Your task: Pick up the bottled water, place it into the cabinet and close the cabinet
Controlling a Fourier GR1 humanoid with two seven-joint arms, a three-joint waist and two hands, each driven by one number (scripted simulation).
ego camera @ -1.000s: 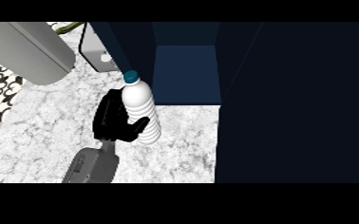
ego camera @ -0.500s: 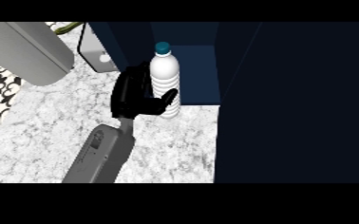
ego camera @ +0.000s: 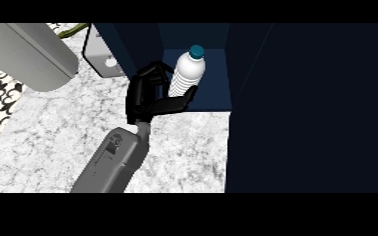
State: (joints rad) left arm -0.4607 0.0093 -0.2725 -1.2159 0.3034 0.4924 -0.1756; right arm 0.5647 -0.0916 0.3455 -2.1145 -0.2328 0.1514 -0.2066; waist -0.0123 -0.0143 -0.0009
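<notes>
Vs half a sec ago the bottled water (ego camera: 187, 73) has gone further in and up: it was at the cabinet's front edge, now it sits inside the dark blue cabinet (ego camera: 214, 92) opening, teal cap toward the back, body tilted a bit to the right. The hand (ego camera: 151, 97) came along w/ it, arm stretched further fwd. Can't say for sure which hand it is, it comes in from bottom left, so prob the left one. Fingers curl round the bottle's left side and the thumb hooks under its lower end, so it's holding the bottle, not let go. Whether the bottle's base touches the cabinet floor, can't tell.

Surface: white-grey marbled counter (ego camera: 52, 140). Big dark cabinet door (ego camera: 303, 110) fills the right side, standing open. Top left there's a grey rounded thing (ego camera: 33, 55), and next to it a light panel (ego camera: 100, 55) leaning by the cabinet's side. Other hand isn't showing anywhere.
</notes>
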